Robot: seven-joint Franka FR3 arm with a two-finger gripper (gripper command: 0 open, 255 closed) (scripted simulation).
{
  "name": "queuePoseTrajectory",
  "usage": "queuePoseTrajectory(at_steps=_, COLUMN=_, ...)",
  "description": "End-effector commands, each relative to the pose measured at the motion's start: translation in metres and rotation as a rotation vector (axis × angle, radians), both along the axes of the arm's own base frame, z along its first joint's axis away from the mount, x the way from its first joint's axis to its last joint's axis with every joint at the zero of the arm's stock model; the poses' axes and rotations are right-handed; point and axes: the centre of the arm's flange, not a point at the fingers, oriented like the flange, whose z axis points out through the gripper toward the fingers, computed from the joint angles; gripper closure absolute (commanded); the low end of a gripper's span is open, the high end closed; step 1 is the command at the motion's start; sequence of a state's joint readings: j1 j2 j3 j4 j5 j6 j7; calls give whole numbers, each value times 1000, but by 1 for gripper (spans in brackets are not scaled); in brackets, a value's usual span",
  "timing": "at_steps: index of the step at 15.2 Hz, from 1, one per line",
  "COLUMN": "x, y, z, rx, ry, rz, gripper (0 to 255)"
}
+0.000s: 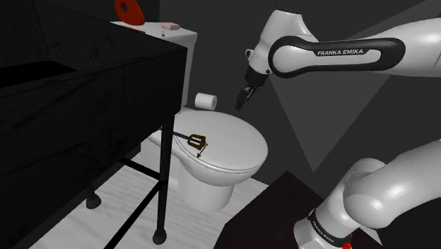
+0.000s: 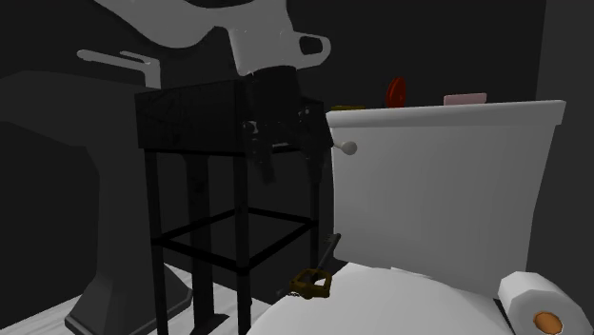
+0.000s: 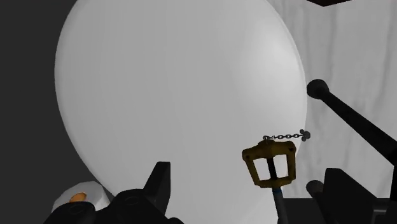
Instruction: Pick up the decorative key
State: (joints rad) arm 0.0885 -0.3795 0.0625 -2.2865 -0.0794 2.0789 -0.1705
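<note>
The decorative key (image 1: 198,143) has a brass-coloured square guard, a black shaft and a short chain. It lies on the closed white toilet lid (image 1: 237,138), at the edge nearest the black table. In the wrist view the key (image 3: 270,164) sits between and just ahead of my fingers, closer to the right one, untouched. My gripper (image 1: 242,99) hangs open well above the lid, over its tank side. The second exterior view shows the key (image 2: 312,282) low on the lid, with the gripper (image 2: 284,157) high above it.
A black table (image 1: 106,71) stands close beside the toilet, its legs (image 3: 350,118) right next to the key. A toilet paper roll (image 1: 206,101) rests behind the lid. A red object (image 1: 128,10) and a pink one (image 1: 170,26) sit on the tank (image 2: 438,181).
</note>
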Motion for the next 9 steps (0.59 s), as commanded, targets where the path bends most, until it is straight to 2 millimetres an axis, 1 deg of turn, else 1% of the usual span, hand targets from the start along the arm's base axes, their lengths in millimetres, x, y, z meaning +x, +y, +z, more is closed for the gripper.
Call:
queuePoseTrajectory(at_steps=1, x=21, y=12, z=-18, rx=-4, ry=2, rz=24, gripper=0)
queuePoseTrajectory(at_steps=9, x=87, y=62, z=-83, rx=-25, ry=13, rz=119, gripper=0)
